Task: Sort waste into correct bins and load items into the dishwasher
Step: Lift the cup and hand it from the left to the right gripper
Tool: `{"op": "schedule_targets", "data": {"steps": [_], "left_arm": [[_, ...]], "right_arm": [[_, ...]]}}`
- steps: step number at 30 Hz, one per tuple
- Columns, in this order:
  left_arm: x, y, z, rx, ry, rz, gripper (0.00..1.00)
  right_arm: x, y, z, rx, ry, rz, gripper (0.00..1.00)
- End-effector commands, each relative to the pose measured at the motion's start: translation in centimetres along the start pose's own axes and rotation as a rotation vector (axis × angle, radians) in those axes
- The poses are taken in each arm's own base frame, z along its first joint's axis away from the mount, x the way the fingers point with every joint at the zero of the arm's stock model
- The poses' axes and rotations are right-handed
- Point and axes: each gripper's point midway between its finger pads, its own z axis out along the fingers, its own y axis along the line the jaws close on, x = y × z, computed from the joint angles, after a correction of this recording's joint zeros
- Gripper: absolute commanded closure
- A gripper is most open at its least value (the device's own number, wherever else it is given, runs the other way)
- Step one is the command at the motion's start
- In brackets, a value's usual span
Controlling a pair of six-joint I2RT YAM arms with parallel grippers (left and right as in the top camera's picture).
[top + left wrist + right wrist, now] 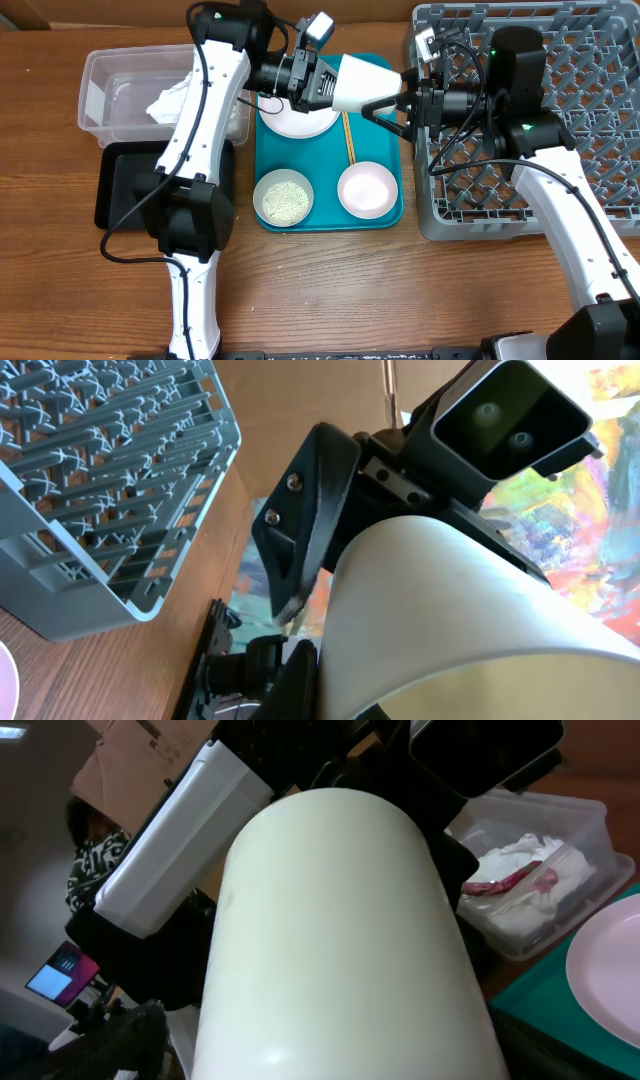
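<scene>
Overhead: white cup is in the air on its side, over the far middle of the bench, above the teal tray. My left claw is pinched tight, seemingly on the rim end. My right claw is spread wide round the base end, gripping nothing.
Left wrist: cup fills the corner, dish rack beyond.
Right wrist: smooth glazed wall. I judge it light, stiff, slippery and breakable, so grip across the body.

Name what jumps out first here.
A white cup hangs sideways over the teal tray, pinched by the left end effector, with the right end effector open around its other end. On the tray below sit a bowl of rice and an empty bowl.
</scene>
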Motion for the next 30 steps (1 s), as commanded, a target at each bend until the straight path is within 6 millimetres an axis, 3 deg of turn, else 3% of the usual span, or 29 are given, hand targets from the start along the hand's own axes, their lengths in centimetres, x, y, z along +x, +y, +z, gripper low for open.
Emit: {"op": "schedule_targets", "data": {"steps": [1,6,16,24,30], "left_arm": [[-0.1,-1.1,-0.1,0.025,-0.010,0.013,0.96],[0.0,-0.8,0.0,0.004,-0.002,0.013,0.96],[0.0,-0.8,0.0,0.004,-0.001,0.015,0.95],[0.1,-0.7,0.0,-0.001,0.000,0.018,0.74],[0.3,0.1,-0.1,-0.047,0.012,0.018,0.49]], "right_arm": [[-1.2,0.6,-0.2,0.004,-0.020,-0.053,0.03],[-1.8,0.8,-0.2,-0.001,-0.035,-0.099,0.04],[-1.5,0.7,-0.2,0.001,-0.027,-0.073,0.24],[-2.1,-0.1,-1.7,0.027,-0.052,-0.071,0.43],[-2.4,-0.9,-4.1,0.038,-0.074,-0.032,0.48]]}}
